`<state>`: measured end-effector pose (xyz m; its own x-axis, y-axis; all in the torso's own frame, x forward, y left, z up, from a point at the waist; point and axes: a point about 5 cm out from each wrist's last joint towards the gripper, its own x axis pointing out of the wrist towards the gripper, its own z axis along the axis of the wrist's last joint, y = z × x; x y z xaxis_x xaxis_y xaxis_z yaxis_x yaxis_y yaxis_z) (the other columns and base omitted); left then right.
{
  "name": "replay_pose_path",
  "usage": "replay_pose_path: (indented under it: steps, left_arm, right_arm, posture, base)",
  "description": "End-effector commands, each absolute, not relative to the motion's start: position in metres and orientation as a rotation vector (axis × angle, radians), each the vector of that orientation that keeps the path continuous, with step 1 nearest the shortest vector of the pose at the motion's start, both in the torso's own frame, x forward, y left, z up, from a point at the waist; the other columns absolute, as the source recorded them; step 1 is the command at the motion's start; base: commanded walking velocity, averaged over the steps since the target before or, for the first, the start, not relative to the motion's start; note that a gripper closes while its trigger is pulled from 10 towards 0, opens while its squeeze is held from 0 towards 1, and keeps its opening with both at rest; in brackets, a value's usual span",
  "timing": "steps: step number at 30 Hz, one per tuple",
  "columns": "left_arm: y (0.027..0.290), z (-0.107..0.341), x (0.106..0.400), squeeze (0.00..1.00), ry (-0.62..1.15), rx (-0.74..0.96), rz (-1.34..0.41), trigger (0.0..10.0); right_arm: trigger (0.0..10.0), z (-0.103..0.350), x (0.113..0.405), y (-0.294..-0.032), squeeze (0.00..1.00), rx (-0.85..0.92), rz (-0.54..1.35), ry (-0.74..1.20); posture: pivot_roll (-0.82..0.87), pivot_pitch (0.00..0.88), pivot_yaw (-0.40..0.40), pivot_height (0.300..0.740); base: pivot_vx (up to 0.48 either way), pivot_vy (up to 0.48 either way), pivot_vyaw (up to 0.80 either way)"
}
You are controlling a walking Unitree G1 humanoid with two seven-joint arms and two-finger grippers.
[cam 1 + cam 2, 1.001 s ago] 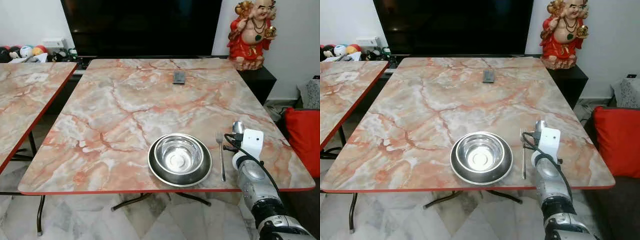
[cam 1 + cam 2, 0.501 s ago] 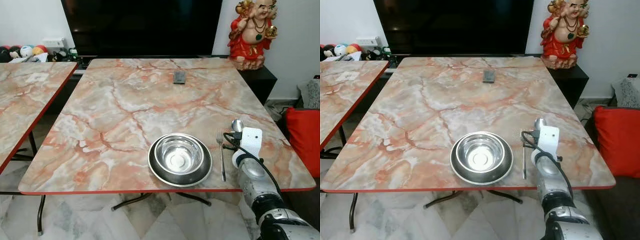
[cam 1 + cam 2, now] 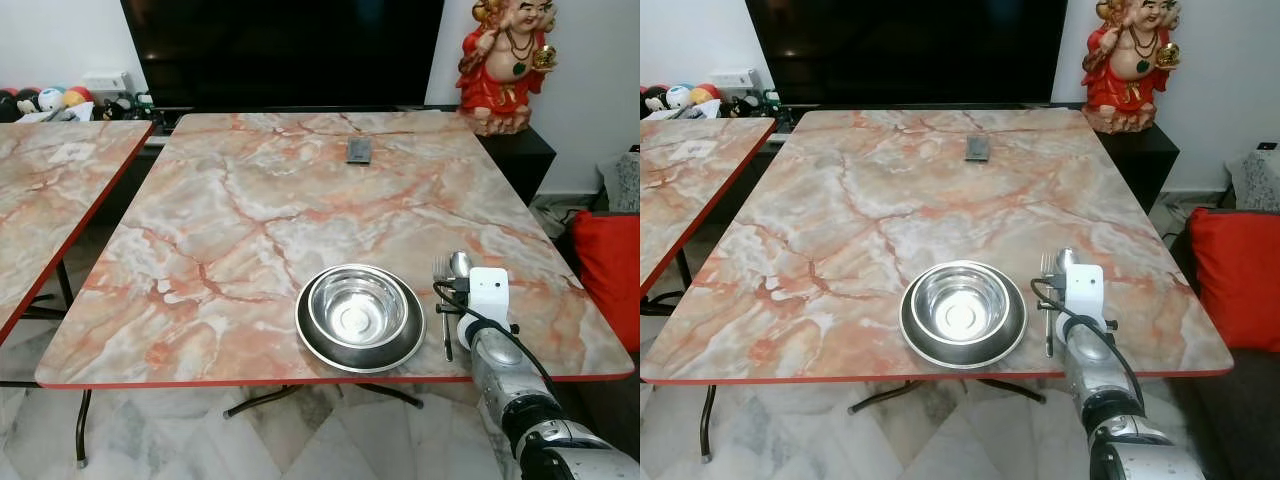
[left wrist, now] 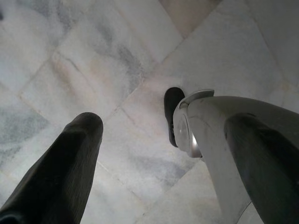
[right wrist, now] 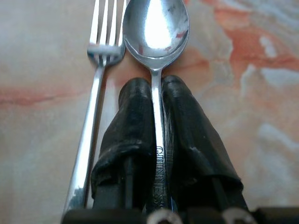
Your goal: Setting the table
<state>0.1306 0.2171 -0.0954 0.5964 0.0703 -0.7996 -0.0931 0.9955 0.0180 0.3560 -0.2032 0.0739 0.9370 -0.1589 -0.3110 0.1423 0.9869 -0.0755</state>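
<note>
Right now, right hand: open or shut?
Shut. The right hand has both fingers pinching the spoon handle, beside the fork.

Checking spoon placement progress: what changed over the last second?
The right gripper, still shut on the steel spoon, carried it left toward the steel fork; the spoon's bowl now sits right beside the fork's tines. No release yet. The fork, the steel bowl in its plate and the dark remote stayed put; the view shifted slightly.
</note>
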Motion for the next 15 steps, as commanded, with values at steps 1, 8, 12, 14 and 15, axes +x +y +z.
replay_pose_path:
  steps: [1, 8, 12, 14, 15]
  left_arm:
    - [0.2199, -0.0977, 0.1234, 0.00, 0.960, -0.014, 0.094, 10.0]
    - [0.2202, -0.0978, 0.1231, 0.00, 0.961, -0.014, 0.094, 10.0]
    - [0.2202, -0.0979, 0.1227, 0.00, 0.964, -0.014, 0.093, 10.0]
    - [0.2202, -0.0980, 0.1226, 0.00, 0.964, -0.014, 0.092, 10.0]
    - [0.2202, -0.0980, 0.1226, 0.00, 0.965, -0.015, 0.092, 10.0]
  right_arm:
    - [10.0, 0.0742, 0.3569, -0.2007, 0.00, -0.060, -0.150, 0.323]
    - [10.0, 0.0704, 0.3541, -0.2046, 0.00, -0.058, -0.195, 0.338]
    - [10.0, 0.0687, 0.3529, -0.2051, 0.00, -0.059, -0.198, 0.343]
    - [10.0, 0.0677, 0.3524, -0.2050, 0.00, -0.050, -0.200, 0.347]
    - [10.0, 0.0671, 0.3520, -0.2048, 0.00, -0.038, -0.203, 0.350]
  posture:
    - [0.03, 0.095, 0.022, 0.740]
    - [0.03, 0.099, 0.024, 0.740]
    - [0.03, 0.102, 0.024, 0.740]
    - [0.03, 0.102, 0.024, 0.740]
    - [0.03, 0.102, 0.024, 0.740]
  base:
    - [0.000, 0.000, 0.00]
    - [0.000, 0.000, 0.00]
    - [0.000, 0.000, 0.00]
    - [0.000, 0.000, 0.00]
    - [0.000, 0.000, 0.00]
